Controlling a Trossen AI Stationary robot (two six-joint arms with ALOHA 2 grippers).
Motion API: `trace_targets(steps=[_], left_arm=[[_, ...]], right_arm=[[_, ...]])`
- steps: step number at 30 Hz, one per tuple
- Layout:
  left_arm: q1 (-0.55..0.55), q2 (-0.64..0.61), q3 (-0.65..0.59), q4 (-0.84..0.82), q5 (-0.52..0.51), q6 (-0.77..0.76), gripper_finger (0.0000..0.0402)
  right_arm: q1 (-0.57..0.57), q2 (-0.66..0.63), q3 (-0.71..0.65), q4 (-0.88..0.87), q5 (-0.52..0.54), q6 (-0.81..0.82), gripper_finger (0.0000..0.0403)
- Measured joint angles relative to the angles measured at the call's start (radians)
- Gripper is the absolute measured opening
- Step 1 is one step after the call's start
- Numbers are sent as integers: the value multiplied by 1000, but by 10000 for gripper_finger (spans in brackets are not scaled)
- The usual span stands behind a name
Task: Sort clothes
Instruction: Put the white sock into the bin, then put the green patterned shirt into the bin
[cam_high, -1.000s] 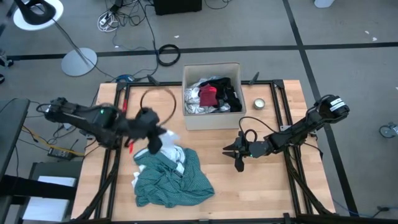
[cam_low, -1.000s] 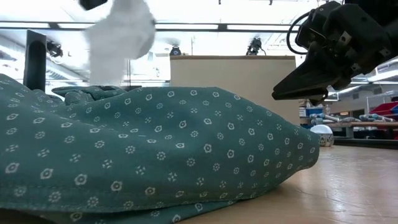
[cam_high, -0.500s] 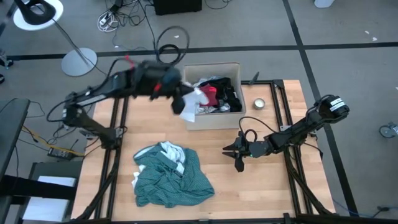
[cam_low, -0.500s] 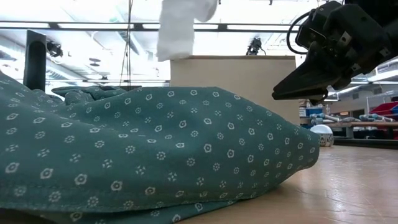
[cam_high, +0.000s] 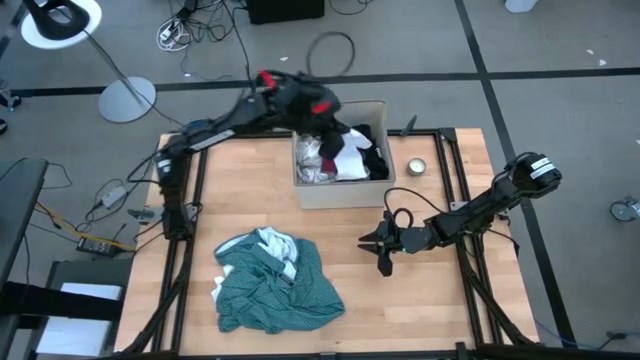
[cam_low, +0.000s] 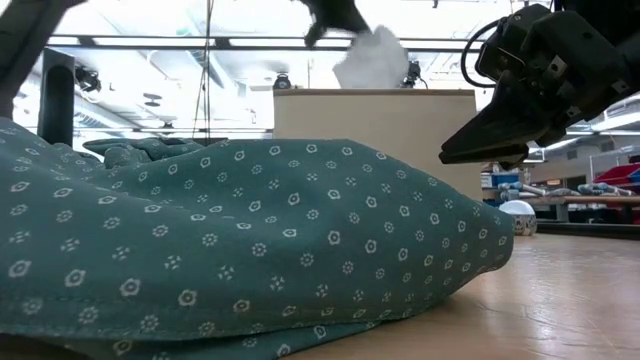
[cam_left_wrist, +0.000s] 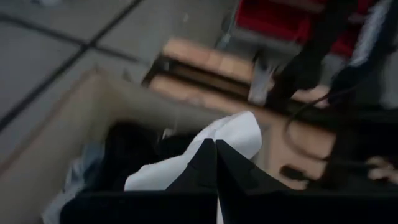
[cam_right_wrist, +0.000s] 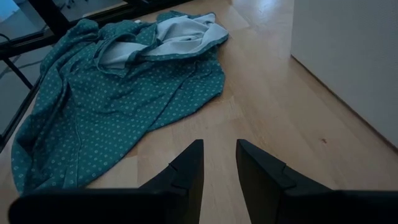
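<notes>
From above, the left gripper (cam_high: 322, 140) reaches over the box (cam_high: 340, 189) at the far edge of the surface (cam_high: 420, 300), its jaws shut on a white cloth (cam_high: 345, 157) that hangs into the box among black and patterned clothes (cam_high: 368, 157); a small tin (cam_high: 416, 166) sits on the wood just beside the box; the teal shirt (cam_high: 275, 285) lies crumpled on the near left part of the surface, well apart from the box; the right gripper (cam_high: 382, 246) hovers over bare wood between the shirt and the right rail, jaws partly apart and holding nothing. At table height, the teal shirt (cam_low: 230, 240) fills the foreground, the box (cam_low: 375, 125) stands behind it, the white cloth (cam_low: 372, 60) hangs above the box rim under the left gripper (cam_low: 330, 20), and the right gripper (cam_low: 490, 140) hangs at the right. In the left wrist view, the closed jaws pinch the white cloth (cam_left_wrist: 233, 140) over the open box (cam_left_wrist: 74, 118), with dark clothes (cam_left_wrist: 127, 152) inside. In the right wrist view, the two fingers (cam_right_wrist: 186, 168) stand apart over the bare surface (cam_right_wrist: 273, 106), the teal shirt (cam_right_wrist: 106, 106) lies ahead, and the box (cam_right_wrist: 354, 56) wall is at one side
</notes>
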Motion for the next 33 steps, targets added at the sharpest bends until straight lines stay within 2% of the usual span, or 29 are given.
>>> trace_targets(steps=[9,13,17,23,26,29,33], left_arm=[[13,223,-34,31,2,-1,10],[13,312,-34,37,8,-2,39],[20,375,-32,44,74,-19,85],[33,401,-31,44,103,-65,133],[41,392,-4,-5,129,-80,136],[44,372,58,-107,175,-28,137],[35,331,165,-225,165,26,137]], right_arm=[[0,0,0,-5,-1,0,96],[0,0,0,-7,-5,0,96],[0,0,0,-7,-6,0,96],[0,0,0,-8,-6,0,96],[0,0,0,-7,-6,0,96],[0,0,0,-9,-6,0,96],[0,0,0,-7,-6,0,96]])
